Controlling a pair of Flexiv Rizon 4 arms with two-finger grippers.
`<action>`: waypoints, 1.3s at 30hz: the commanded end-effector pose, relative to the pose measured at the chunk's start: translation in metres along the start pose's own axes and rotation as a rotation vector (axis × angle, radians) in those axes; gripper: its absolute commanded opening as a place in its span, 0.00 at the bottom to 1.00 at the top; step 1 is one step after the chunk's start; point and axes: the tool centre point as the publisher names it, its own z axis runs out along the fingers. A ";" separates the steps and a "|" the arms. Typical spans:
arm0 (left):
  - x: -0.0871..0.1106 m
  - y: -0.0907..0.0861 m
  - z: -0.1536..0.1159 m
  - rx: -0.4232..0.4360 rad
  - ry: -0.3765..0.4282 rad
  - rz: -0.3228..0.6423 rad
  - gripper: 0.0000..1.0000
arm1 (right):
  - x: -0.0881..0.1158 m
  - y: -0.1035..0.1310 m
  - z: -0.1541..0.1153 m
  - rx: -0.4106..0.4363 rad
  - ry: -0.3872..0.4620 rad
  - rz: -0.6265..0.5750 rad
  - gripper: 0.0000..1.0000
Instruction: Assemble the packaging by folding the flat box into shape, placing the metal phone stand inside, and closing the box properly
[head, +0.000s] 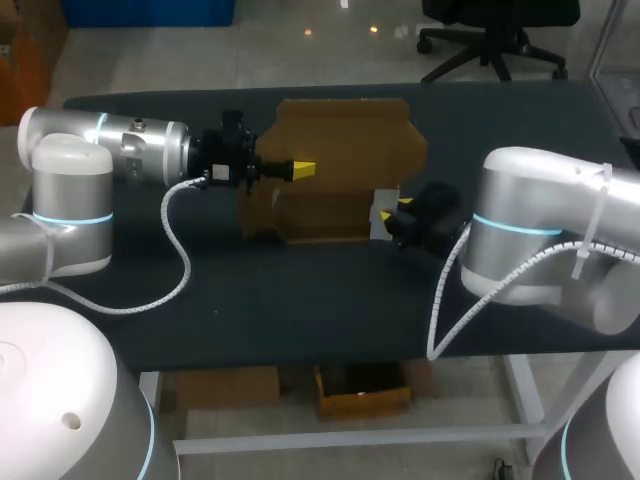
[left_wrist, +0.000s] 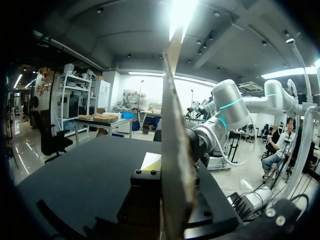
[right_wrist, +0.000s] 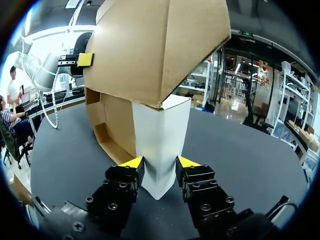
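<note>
On the dark tabletop (head: 300, 300) I see the brown cardboard box (head: 340, 150) half folded near the middle, with its big flap raised. My left gripper (head: 300, 168) comes in from the side and is clamped on the edge of that flap. At the box's near right corner stands an upright white piece (right_wrist: 160, 135), tucked under the brown flap, and my right gripper (right_wrist: 160, 163) is part open around it, one yellow tip on each side.

Left arm (head: 140, 150) stretched level from left, gripper (head: 301, 168) pointing right. Right arm (head: 540, 240) bent in from right, gripper (right_wrist: 160, 164) low, jaws part open on both sides of white flap (right_wrist: 161, 135).
</note>
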 end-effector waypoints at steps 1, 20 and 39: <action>0.000 0.005 0.001 0.001 0.002 0.000 0.00 | 0.004 -0.001 0.003 -0.013 -0.096 0.008 0.36; 0.000 0.005 0.001 0.001 0.002 0.000 0.00 | 0.004 0.003 0.009 -0.004 -0.185 0.068 0.36; 0.000 0.005 0.001 0.001 0.002 0.000 0.00 | 0.001 0.000 0.013 -0.003 -0.304 0.182 0.36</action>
